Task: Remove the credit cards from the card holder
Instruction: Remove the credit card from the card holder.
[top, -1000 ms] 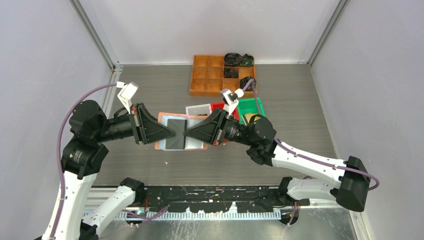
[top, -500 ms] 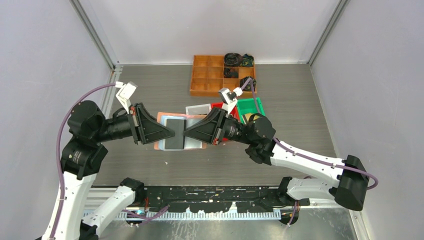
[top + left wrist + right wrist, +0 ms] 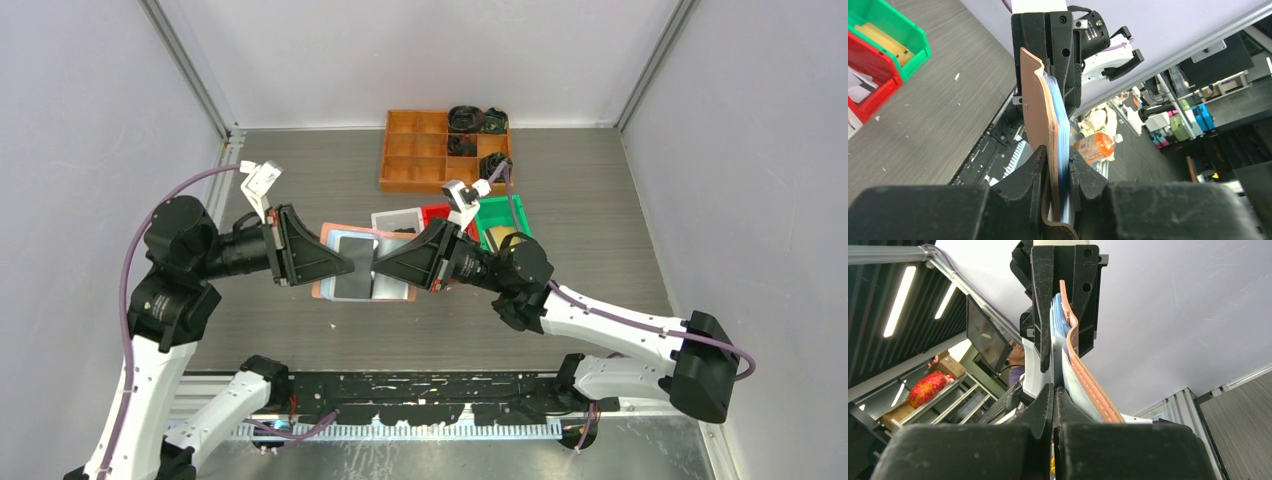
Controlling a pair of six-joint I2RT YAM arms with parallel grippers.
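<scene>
Here, the left gripper [image 3: 1058, 156] clamped one edge of the card holder [image 3: 1034, 95]; the right gripper [image 3: 1053, 390] pinched the edge of a dark card [image 3: 352, 285] showing in it.

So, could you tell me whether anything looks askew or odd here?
Yes: the holder, clamped by the left pincer, is bowed. At the right pincer its leather cover curves away outside the grip, which seems to pinch only the dark card; the left pincer grips cover and pockets together.
</scene>
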